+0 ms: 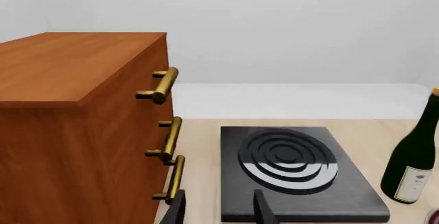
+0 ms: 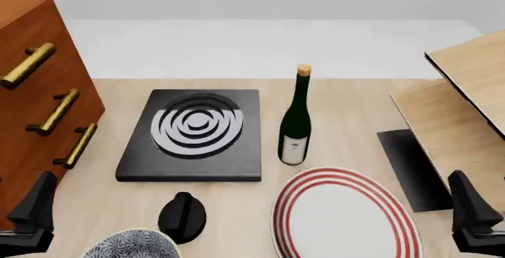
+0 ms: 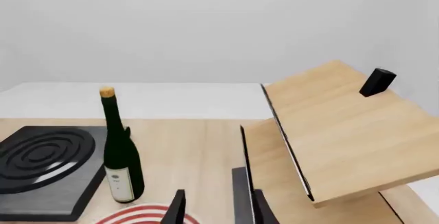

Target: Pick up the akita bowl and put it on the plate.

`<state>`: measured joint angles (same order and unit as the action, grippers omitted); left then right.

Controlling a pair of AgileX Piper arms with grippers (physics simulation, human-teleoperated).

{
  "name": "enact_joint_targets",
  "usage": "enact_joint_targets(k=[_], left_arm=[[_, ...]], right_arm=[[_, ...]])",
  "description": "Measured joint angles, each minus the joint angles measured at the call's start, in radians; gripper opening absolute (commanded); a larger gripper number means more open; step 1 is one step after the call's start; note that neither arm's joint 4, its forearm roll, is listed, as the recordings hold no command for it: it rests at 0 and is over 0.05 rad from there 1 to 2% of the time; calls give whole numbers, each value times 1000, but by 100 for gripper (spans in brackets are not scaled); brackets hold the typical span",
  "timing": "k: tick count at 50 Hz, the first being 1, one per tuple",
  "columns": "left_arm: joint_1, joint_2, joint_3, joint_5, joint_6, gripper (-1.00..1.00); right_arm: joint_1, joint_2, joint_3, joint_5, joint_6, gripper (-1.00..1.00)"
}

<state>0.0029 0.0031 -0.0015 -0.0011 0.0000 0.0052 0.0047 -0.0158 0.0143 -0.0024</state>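
While akita bowl [image 2: 130,244] sits left of plate [image 2: 345,215], both grippers [image 1: 218,211] [image 3: 218,207] spread apart, w/ nothing held.

Akita bowl [image 2: 130,244] running off the front view's bottom edge, plate [image 2: 345,216] losing its near rim there too

No legible text, brand, number or sign is present in any view. The only item bearing a label is the wine bottle [image 2: 296,119], standing near the centre of the front view: a pale label [image 2: 293,150] sits low on its body, with faint marks too small to read. The same label appears at the lower right of the left wrist view [image 1: 412,181] and lower left of the right wrist view [image 3: 121,183] (blurred specks only, no characters resolved).
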Motion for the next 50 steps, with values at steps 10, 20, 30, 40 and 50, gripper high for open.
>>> enact_joint_targets(k=[10,20,30,40,50], left_arm=[[0,7,-1,-5,0,100],[-1,11,-1,-9,-1,100],[-1,12,-2,-9,-1,100],[-1,11,-2,-8,-2,100],[-1,9,-2,-6,-1,100]], right_arm=[[43,21,-74,60,-7,100],[133,96,-234,184,-16,100],[253,204,-417,329,-56,100],[363,306,-568,443,-99,100],[472,412,-664,515,-118,100]])
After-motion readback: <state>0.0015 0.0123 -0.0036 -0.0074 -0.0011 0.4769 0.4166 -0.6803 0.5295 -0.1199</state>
